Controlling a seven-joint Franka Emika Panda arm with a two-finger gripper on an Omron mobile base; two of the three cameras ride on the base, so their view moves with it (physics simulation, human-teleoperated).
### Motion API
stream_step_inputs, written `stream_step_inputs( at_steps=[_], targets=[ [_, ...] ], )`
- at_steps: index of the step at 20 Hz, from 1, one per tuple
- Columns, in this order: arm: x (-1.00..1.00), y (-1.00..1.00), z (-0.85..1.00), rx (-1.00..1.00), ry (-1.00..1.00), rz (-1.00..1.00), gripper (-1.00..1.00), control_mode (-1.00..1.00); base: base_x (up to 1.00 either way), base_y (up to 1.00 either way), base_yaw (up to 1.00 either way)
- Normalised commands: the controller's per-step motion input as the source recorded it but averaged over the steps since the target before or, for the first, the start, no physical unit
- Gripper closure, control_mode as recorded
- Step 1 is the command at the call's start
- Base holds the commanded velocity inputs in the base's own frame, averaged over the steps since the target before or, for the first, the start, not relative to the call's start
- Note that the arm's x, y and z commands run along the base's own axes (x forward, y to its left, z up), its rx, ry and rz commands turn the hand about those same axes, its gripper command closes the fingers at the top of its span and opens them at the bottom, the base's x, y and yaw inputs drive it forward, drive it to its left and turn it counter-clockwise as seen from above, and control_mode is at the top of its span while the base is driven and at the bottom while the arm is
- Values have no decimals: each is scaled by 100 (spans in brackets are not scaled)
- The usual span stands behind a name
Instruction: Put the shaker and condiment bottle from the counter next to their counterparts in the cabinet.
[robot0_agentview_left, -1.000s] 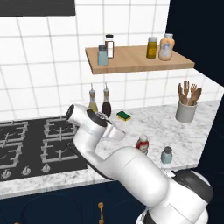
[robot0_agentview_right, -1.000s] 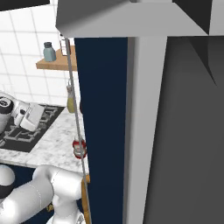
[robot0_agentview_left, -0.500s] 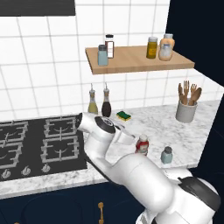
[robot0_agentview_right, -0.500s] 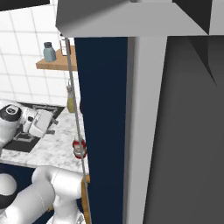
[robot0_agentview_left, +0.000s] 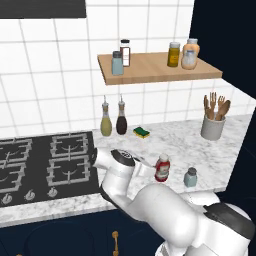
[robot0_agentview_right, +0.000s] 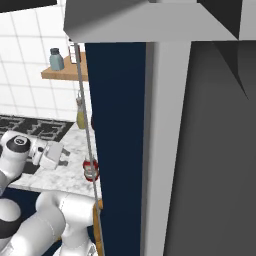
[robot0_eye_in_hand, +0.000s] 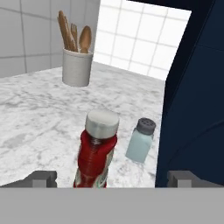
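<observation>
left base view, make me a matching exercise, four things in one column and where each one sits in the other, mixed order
Things:
1. red bottle
2. sponge
3. utensil crock
4. dark-capped shaker

Places:
A. on the wooden shelf, at its left end
B. on the counter, just in front of the gripper
C. on the counter, right of the two slim bottles by the wall
D. far right of the counter, near the tiled wall

Pairs: 1-B, 2-C, 3-D, 4-A
</observation>
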Motion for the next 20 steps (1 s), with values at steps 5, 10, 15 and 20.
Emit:
stream_step_inputs(
  at_steps=[5, 10, 15, 20],
  targets=[
    [15, -7, -12, 0, 0, 0, -100, -100, 0, 0, 0],
    [30, -4, -18, 0, 1, 0, -100, -100, 0, 0, 0],
    [21, -14, -18, 0, 2, 0, -100, -100, 0, 0, 0],
    [19, -32, -16, 0, 6, 0, -100, -100, 0, 0, 0]
  ],
)
